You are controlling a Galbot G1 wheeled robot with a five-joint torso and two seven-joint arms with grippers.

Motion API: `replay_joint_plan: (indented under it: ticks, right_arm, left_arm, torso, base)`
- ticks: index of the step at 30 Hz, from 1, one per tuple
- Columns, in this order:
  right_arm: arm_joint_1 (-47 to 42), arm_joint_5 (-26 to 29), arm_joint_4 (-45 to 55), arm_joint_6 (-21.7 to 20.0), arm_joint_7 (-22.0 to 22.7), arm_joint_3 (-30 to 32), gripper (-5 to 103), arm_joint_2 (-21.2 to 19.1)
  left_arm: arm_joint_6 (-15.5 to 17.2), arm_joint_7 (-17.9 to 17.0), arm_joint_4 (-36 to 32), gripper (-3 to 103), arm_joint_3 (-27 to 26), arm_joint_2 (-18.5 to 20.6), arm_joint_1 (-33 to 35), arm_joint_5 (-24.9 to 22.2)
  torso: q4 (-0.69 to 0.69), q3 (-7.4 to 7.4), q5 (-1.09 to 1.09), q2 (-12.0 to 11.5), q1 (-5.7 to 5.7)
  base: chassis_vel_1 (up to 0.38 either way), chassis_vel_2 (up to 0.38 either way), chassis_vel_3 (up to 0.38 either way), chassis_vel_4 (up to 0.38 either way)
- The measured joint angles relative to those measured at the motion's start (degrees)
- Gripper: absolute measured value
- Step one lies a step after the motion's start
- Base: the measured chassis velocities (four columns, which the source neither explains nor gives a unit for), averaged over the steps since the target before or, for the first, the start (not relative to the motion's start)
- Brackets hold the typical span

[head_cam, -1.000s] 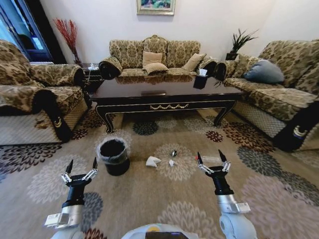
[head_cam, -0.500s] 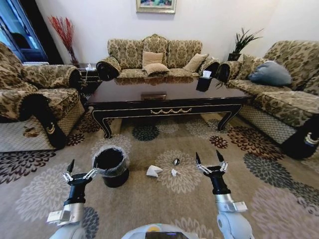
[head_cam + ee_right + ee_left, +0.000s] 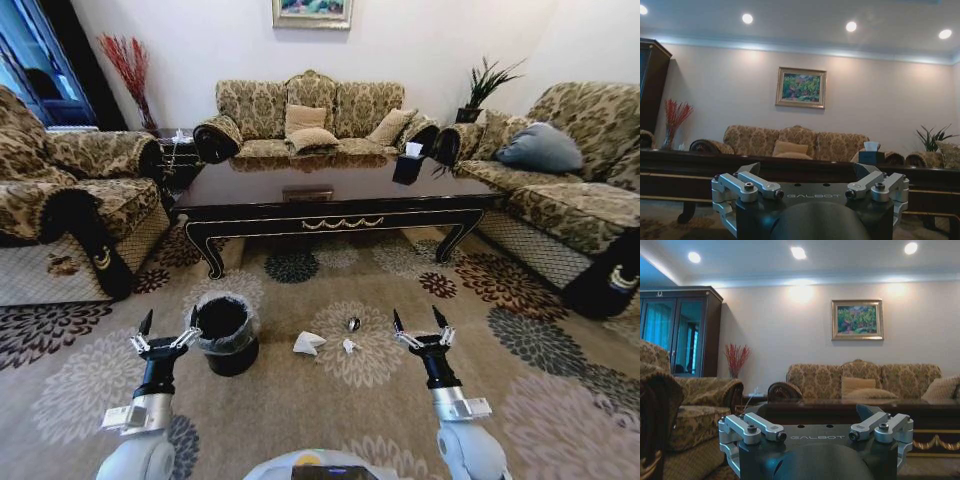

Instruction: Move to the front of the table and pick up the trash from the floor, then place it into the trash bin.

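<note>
2 grippers raised, jaws open, empty: left gripper (image 3: 165,343), right gripper (image 3: 420,334). Trash (image 3: 308,344) lies on floor (image 3: 300,410) between them, ahead; bin (image 3: 224,333) beside my left.

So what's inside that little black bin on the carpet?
The bin looks empty: a dark interior under a clear liner crinkled over its rim. Its very bottom is too dark to check. The trash lies on the floor beside it.

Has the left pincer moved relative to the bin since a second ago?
Yes. The left pincer now sits nearer the bin, its tip almost at the rim.
</note>
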Motion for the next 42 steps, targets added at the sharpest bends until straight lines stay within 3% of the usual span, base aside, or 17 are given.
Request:
replay_joint_plan:
  ticks: [3, 4, 5, 9, 11, 13, 15, 18, 19, 23, 28, 42]
  right_arm:
    - [1.1, -0.5, -0.7, 1.3, 0.7, -0.3, 100, 0.2]
    - [1.5, -0.5, -1.0, 1.9, 0.8, -0.4, 100, 0.3]
    - [1.5, -0.5, -1.0, 1.9, 0.8, -0.4, 100, 0.3]
    - [2.1, -0.5, -1.5, 2.5, 1.0, -0.6, 100, 0.3]
    - [2.1, -0.6, -1.5, 2.5, 1.1, -0.6, 100, 0.3]
    - [2.4, -1.0, -2.3, 2.7, 2.9, -0.6, 100, 0.6]
    - [2.5, -1.1, -2.5, 2.8, 3.2, -0.6, 100, 0.7]
    - [2.5, -1.5, -3.1, 3.0, 3.7, -0.6, 100, 0.7]
    - [2.5, -1.5, -3.1, 3.0, 3.7, -0.6, 100, 0.7]
    - [2.9, -2.2, -3.6, 2.9, 4.0, -0.7, 100, 0.8]
    - [2.7, -2.8, -4.0, 2.5, 4.9, -0.4, 100, 0.4]
    - [2.2, -3.6, -5.3, 2.1, 4.9, -0.4, 100, 0.6]
  left_arm:
    - [4.2, -2.2, -1.6, 100, -0.4, 0.9, -2.6, -1.9]
    - [7.1, -4.3, -1.8, 100, -0.4, 1.3, -3.8, -2.2]
    - [7.1, -4.3, -1.8, 100, -0.4, 1.3, -3.8, -2.2]
    - [24.4, -17.7, -1.6, 100, 0.3, 3.2, -8.8, -3.8]
    - [25.6, -18.6, -1.6, 100, 0.3, 3.4, -9.3, -4.4]
    - [31.4, -21.6, 0.1, 100, 0.1, 5.3, -12.2, -7.3]
    - [33.3, -22.0, 0.7, 100, 0.0, 6.0, -13.0, -8.3]
    - [44.0, -22.7, 2.8, 100, -0.6, 8.4, -16.8, -14.7]
    - [44.0, -22.7, 2.8, 100, -0.6, 8.4, -16.8, -14.7]
    - [54.9, -23.5, 7.6, 100, -0.8, 9.6, -22.7, -25.3]
    - [56.4, -23.7, 13.0, 100, 0.3, 9.1, -26.1, -31.8]
    - [55.8, -24.7, 18.4, 100, 0.5, 7.9, -24.8, -30.3]
  torso:
    - [0.00, 0.02, 0.00, 0.0, 0.03]
    - [0.00, 0.03, 0.01, 0.0, 0.03]
    - [0.00, 0.03, 0.01, 0.0, 0.03]
    - [0.00, 0.02, -0.02, 0.0, 0.03]
    - [-0.01, 0.02, -0.02, 0.0, 0.03]
    - [-0.01, 0.01, -0.01, 0.0, 0.02]
    - [-0.01, 0.01, -0.01, 0.0, 0.02]
    - [-0.01, 0.02, 0.00, 0.0, 0.02]
    - [-0.01, 0.02, 0.00, 0.0, 0.02]
    - [-0.01, 0.01, -0.01, 0.0, 0.02]
    - [-0.01, 0.02, -0.01, 0.0, 0.02]
    - [0.00, 0.01, 0.00, 0.0, 0.01]
  base:
    - [-0.092, 0.084, 0.094, -0.080]
    - [-0.065, 0.049, 0.064, -0.076]
    - [-0.065, 0.049, 0.064, -0.076]
    - [-0.021, 0.026, 0.022, -0.016]
    - [0.000, 0.000, 0.000, 0.000]
    - [0.000, 0.000, 0.000, 0.000]
    - [0.000, 0.000, 0.000, 0.000]
    - [0.000, 0.000, 0.000, 0.000]
    - [0.000, 0.000, 0.000, 0.000]
    - [0.000, 0.000, 0.000, 0.000]
    - [0.000, 0.000, 0.000, 0.000]
    - [0.000, 0.000, 0.000, 0.000]
